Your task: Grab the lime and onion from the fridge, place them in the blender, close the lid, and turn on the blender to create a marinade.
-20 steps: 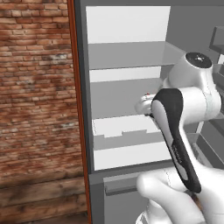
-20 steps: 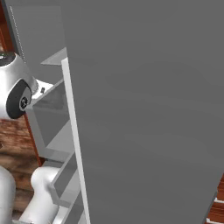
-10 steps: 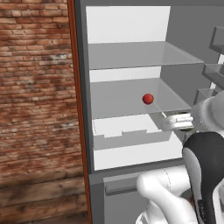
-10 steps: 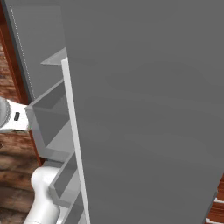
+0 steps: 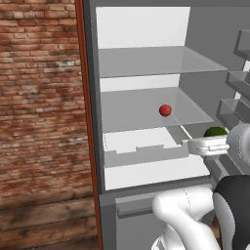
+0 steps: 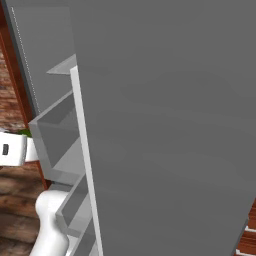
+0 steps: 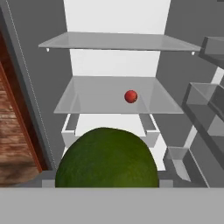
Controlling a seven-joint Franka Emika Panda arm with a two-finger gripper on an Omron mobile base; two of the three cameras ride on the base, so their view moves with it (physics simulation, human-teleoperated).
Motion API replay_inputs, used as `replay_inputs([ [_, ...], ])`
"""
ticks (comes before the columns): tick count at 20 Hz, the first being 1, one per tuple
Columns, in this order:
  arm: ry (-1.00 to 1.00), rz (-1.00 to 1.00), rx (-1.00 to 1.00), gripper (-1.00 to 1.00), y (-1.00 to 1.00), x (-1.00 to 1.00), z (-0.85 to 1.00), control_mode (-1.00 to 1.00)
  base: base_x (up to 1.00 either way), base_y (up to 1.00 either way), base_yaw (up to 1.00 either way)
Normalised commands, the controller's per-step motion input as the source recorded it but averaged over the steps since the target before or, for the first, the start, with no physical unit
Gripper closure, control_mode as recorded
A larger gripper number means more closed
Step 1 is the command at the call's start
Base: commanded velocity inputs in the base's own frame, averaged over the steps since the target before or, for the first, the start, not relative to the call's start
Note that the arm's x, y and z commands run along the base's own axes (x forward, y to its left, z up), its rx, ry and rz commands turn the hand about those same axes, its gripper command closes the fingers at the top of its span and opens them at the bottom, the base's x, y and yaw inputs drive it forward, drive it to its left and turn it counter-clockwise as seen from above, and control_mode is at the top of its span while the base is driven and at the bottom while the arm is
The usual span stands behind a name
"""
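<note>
The lime (image 7: pixel 107 157) fills the lower middle of my hand view, a big dark green dome pressed up right in front of my palm; my fingers stand wide about it, and it looks held, though the tips themselves are hidden behind it. In the left base view the lime (image 5: pixel 215 132) peeks out at the right edge, just above my white wrist. The fridge (image 5: pixel 146 63) stands open in the centre of that frame, and on its middle shelf, centre right, sits the onion (image 5: pixel 165 111), a small reddish ball, well apart from me.
</note>
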Motion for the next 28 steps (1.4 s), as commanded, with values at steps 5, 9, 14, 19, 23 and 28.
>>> replay_inputs([
  [5, 0.0, 0.0, 0.0, 1.0, 0.06, -0.04, 0.0, -1.0, 0.0, 0.0, 0.0],
  [9, 0.0, 0.0, 0.0, 1.0, 0.0, 0.0, 0.0, 1.0, -0.24, 0.29, 0.0],
  [14, 0.0, 0.0, 0.0, 1.0, 0.0, 0.0, 0.0, 1.0, -0.34, 0.38, 0.0],
  [19, 0.0, 0.0, 0.0, 1.0, 0.0, 0.0, 0.0, 1.0, -0.34, 0.43, 0.0],
  [23, 0.0, 0.0, 0.0, 1.0, 0.0, 0.0, 0.0, 1.0, -0.25, 0.42, -0.09],
  [28, 0.0, 0.0, 0.0, 1.0, 0.0, 0.0, 0.0, 1.0, -0.18, 0.44, -0.28],
])
